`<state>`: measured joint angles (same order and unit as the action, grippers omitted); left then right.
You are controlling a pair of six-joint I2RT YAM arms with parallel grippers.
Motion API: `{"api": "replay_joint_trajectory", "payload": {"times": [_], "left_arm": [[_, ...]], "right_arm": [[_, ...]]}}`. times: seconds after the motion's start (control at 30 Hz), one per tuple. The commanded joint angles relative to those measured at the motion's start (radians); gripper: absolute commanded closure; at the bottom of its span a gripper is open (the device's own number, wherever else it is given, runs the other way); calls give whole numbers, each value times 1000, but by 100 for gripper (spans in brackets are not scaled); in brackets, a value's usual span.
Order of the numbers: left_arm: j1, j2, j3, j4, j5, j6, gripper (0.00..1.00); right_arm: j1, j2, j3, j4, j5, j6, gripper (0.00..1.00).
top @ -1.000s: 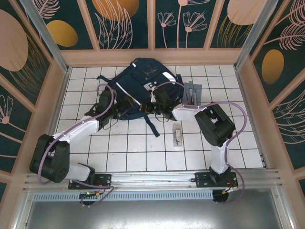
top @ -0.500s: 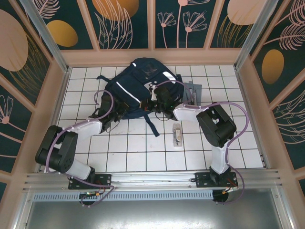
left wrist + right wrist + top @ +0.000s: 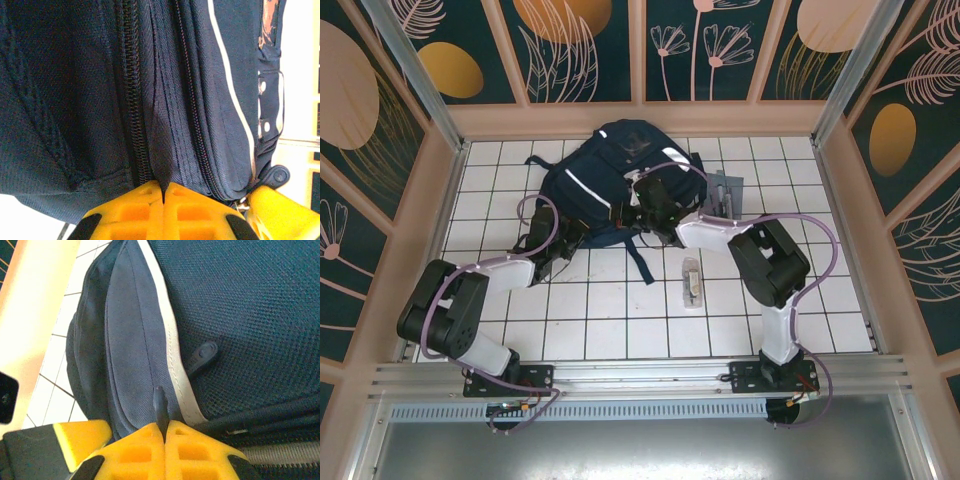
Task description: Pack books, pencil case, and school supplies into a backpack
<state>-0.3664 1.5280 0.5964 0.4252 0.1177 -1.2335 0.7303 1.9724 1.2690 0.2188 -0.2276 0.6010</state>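
Observation:
The navy backpack (image 3: 605,170) with white stripes lies at the back middle of the tiled table. My left gripper (image 3: 582,230) is at its near edge, shut on a fold of backpack fabric (image 3: 161,165) beside a zipper (image 3: 134,110). My right gripper (image 3: 630,212) is close beside it, shut on a dark zipper pull tab (image 3: 160,407) next to the white stripe (image 3: 170,350). The grey pencil case (image 3: 725,192) lies right of the backpack. The clear packet of school supplies (image 3: 692,282) lies on the tiles nearer me. The books are out of view.
A dark backpack strap (image 3: 638,262) trails toward me across the tiles. Wooden walls fence the table on the left, back and right. Both forearms converge over the backpack's near edge, their yellow fingers a short gap apart.
My left gripper has gone from open to shut, pinching the backpack fabric, and its elbow has swung in. The right gripper stayed shut and edged left with the backpack's near edge.

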Motion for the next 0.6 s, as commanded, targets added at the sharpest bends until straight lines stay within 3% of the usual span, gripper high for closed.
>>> {"api": "replay_joint_trajectory", "payload": {"times": [0.0,0.1,0.23,0.33,0.5,0.57], "left_arm": [[-59,-29,26,103,110,-41,100],[-71,-34,27,143,117,-71,100],[-71,-63,42,124,109,-59,100],[-71,-76,48,95,87,-39,100],[-71,-65,27,113,95,-60,100],[-71,-78,20,95,82,-54,95]], "right_arm": [[56,14,88,30,-22,-31,100],[75,26,142,-17,-32,-78,100],[125,46,213,-246,109,-297,100],[139,51,190,-269,70,-313,100],[194,120,245,-330,183,-394,100],[198,136,273,-344,187,-400,92]]}}
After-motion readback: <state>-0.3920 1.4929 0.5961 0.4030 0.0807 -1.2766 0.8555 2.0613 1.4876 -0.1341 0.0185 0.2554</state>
